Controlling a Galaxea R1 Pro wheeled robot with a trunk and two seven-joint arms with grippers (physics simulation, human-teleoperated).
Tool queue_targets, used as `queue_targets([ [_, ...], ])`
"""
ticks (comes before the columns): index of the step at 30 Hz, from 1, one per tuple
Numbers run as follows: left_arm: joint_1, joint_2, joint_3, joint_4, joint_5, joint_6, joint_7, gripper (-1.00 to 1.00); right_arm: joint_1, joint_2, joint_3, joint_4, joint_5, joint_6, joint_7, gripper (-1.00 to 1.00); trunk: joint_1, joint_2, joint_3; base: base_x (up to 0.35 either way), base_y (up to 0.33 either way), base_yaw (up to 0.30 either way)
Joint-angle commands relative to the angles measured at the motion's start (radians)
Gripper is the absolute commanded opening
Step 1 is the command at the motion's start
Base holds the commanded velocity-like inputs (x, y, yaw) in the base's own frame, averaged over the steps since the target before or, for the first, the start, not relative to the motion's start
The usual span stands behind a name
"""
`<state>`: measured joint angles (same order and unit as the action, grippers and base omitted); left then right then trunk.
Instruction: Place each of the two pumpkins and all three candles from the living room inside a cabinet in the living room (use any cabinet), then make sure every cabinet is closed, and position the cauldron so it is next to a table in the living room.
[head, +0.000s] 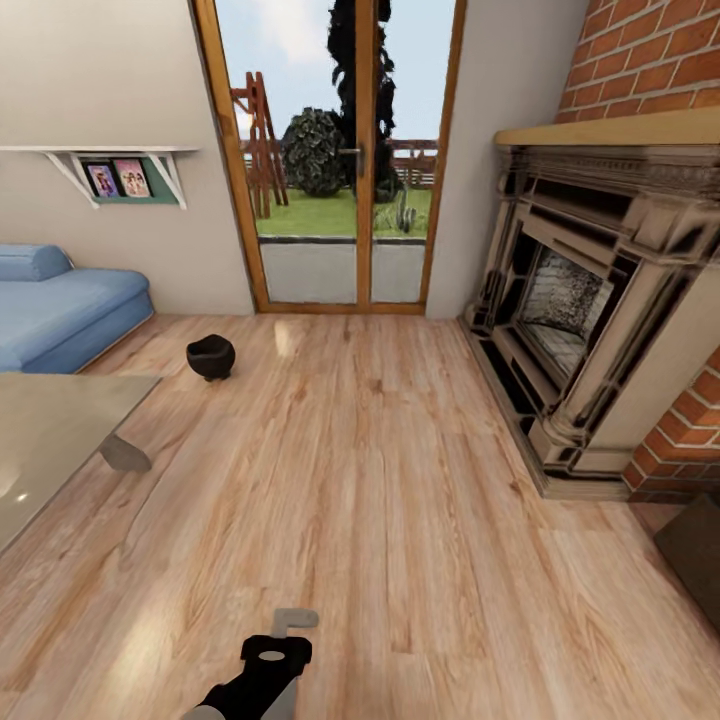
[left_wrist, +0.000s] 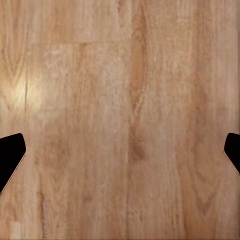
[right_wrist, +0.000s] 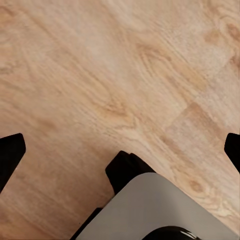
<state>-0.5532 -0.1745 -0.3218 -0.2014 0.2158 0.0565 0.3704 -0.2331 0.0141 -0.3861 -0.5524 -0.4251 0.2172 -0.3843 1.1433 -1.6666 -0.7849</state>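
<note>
Far ahead-left of tool (head: 285, 625): cauldron (head: 211, 357) on floor, nr table (head: 50, 430)

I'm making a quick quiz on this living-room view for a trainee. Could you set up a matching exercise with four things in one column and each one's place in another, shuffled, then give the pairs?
Things:
1. cauldron
2. sofa
3. fireplace
4. framed photos

Places:
A. on the white wall shelf
B. set into the brick wall at the right of the head view
C. on the wooden floor, between the table and the glass doors
D. against the wall at the far left, beyond the glass table

Pairs: 1-C, 2-D, 3-B, 4-A
</note>
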Motion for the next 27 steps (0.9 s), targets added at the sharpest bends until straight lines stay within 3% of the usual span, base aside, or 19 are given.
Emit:
queue_targets([
  [1,-0.001,0.000,-0.009,-0.001,0.008,0.005,0.007,1.00,0.000,0.001,-0.003,-0.003,-0.005,0.004,-0.004,1.00,0.001,0.000,-0.001,0.350,0.000,-0.042],
  [16,-0.001,0.000,-0.010,-0.001,0.008,0.005,0.007,1.00,0.000,0.001,0.030,0.080,0.011,-0.045,0.001,1.00,0.001,0.000,-0.001,0.350,0.000,-0.005],
  [20,-0.001,0.000,-0.010,0.000,0.008,0.004,0.007,1.00,0.000,0.003,0.104,0.081,0.012,-0.060,0.001,1.00,0.001,0.000,-0.001,0.350,0.000,0.000],
  [24,-0.001,0.000,-0.006,0.002,0.011,0.002,0.008,1.00,-0.001,0.005,0.281,0.082,0.007,-0.186,0.000,1.00,0.001,0.000,-0.001,0.350,0.000,0.000],
  [27,-0.001,0.000,-0.001,0.002,0.015,0.001,0.008,1.00,-0.007,0.017,0.341,0.082,0.004,-0.186,-0.005,1.00,0.001,0.000,-0.001,0.350,0.000,0.000],
])
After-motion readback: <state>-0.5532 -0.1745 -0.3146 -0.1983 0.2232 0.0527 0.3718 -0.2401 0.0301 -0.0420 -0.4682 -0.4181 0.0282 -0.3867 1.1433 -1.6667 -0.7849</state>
